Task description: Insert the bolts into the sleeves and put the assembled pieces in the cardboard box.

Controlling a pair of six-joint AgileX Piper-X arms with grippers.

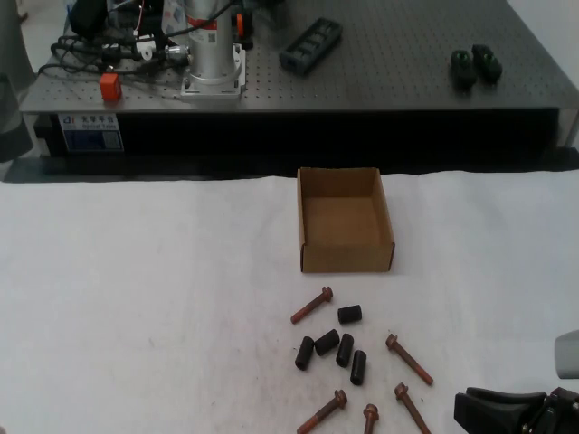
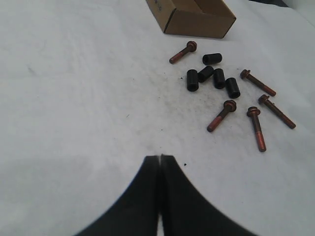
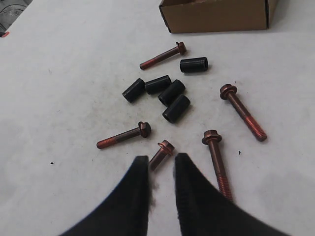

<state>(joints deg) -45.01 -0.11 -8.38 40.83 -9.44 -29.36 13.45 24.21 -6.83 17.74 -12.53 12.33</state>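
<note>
Several copper-coloured bolts (image 1: pixel 312 306) and several short black sleeves (image 1: pixel 327 342) lie loose on the white cloth, in front of the open cardboard box (image 1: pixel 308 244). In the left wrist view the sleeves (image 2: pixel 205 73) and bolts (image 2: pixel 221 115) are spread well ahead of my left gripper (image 2: pixel 160 160), whose fingers are pressed together with nothing between them. My right gripper (image 3: pixel 160 160) hovers with its fingers a little apart, holding nothing. One bolt (image 3: pixel 162 151) lies on the cloth just beyond its tips, the sleeves (image 3: pixel 171 92) farther off. In the high view the right gripper (image 1: pixel 466 409) sits at the cloth's near right.
Behind the cloth stands a metal breadboard bench (image 1: pixel 389 81) with a robot base (image 1: pixel 214 63), cables, an orange block (image 1: pixel 109 86) and black parts (image 1: pixel 310 43). The cloth to the left of the parts is bare. The box (image 3: pixel 216 17) has nothing inside.
</note>
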